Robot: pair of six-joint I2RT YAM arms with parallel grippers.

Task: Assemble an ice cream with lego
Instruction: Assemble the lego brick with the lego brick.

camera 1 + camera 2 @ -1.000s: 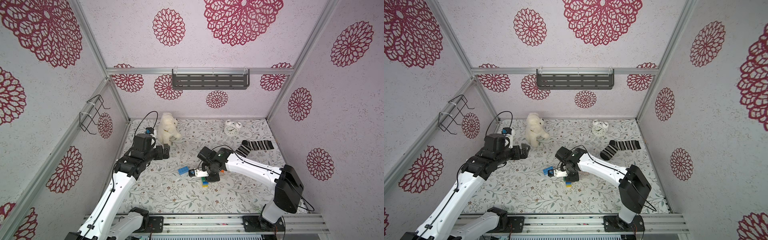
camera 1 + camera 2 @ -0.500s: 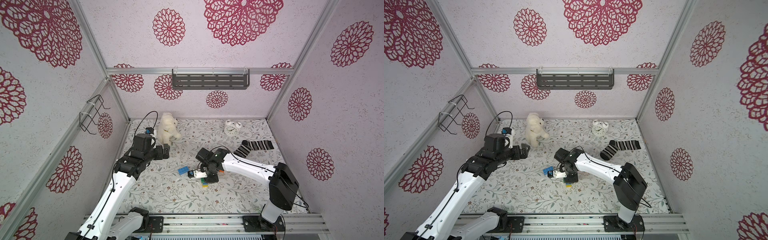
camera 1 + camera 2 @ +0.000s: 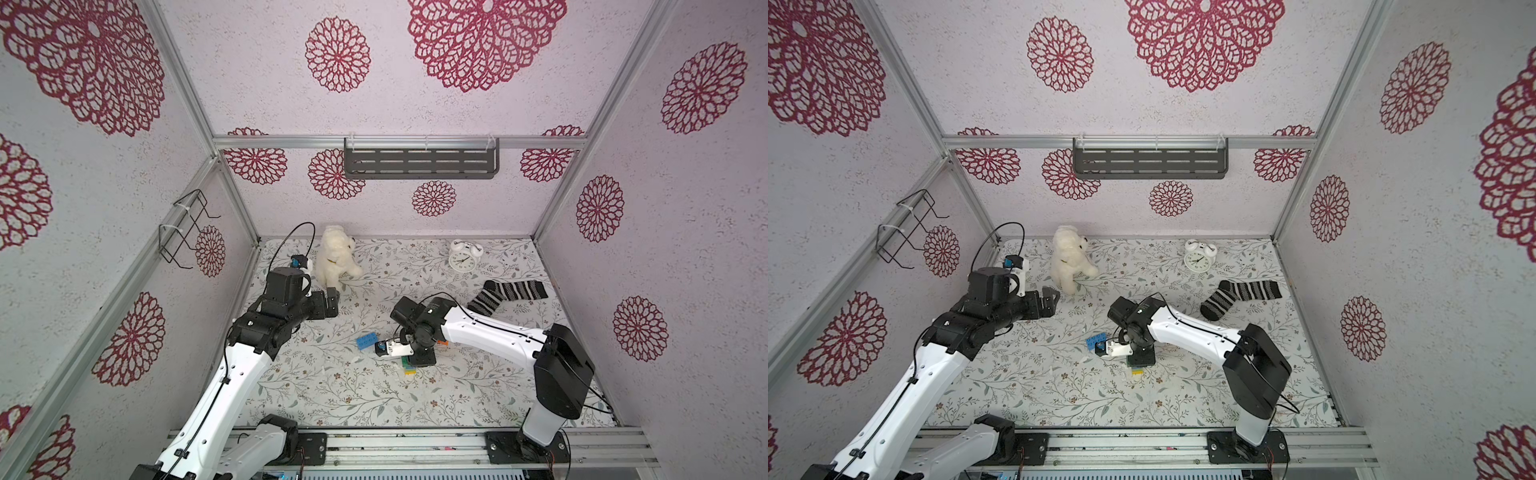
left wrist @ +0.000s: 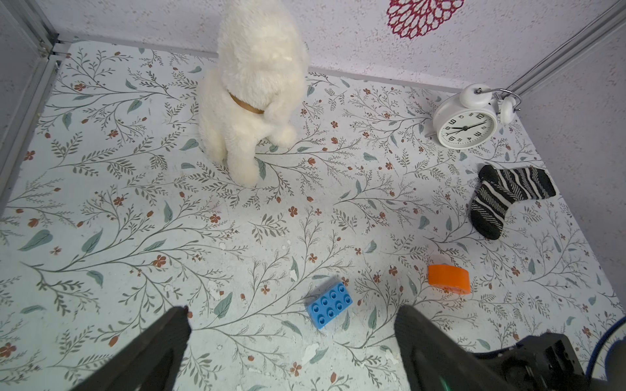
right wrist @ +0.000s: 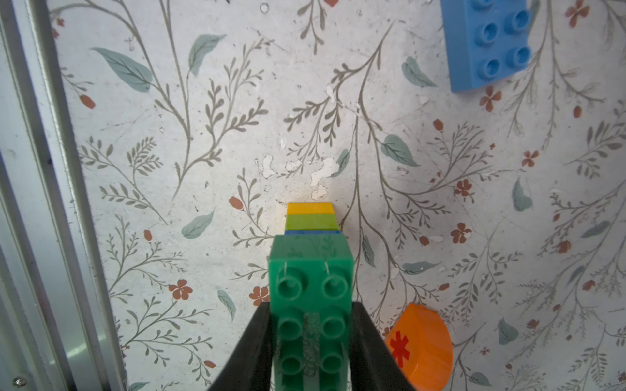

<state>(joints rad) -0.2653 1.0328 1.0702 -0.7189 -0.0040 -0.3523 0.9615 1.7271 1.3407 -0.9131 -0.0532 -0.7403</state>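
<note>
Right gripper (image 5: 311, 309) pinches the dark-green brick (image 5: 311, 267) by its long sides, black fingers pressed on glossy plastic, round studs facing the wrist camera; under it is a narrower stem (image 5: 311, 218) of a dark-blue sliver, a lime square and a yellow square, all smooth hard plastic; cannot tell whether the yellow end touches the floral mat (image 4: 135, 220); mat is matte, printed with leaves, scuffed white in spots; light-blue brick (image 4: 329, 304) lies flat, studs up, apart from the stack; orange half-round (image 5: 420, 342) with red asterisk lies just beside the right gripper; right arm (image 3: 490, 336) reaches low across the mat, wrist turned down; left arm (image 3: 249, 353) is bent and raised near the fluffy white plush dog (image 4: 257, 84); left gripper (image 4: 293, 313) is spread wide, nothing between its fingers, above the mat; in both top views the right gripper covers most of the stack, some dark green, lime and yellow peek out; white alarm clock (image 4: 465, 127) and striped sock (image 4: 504, 198) are well apart.
</note>
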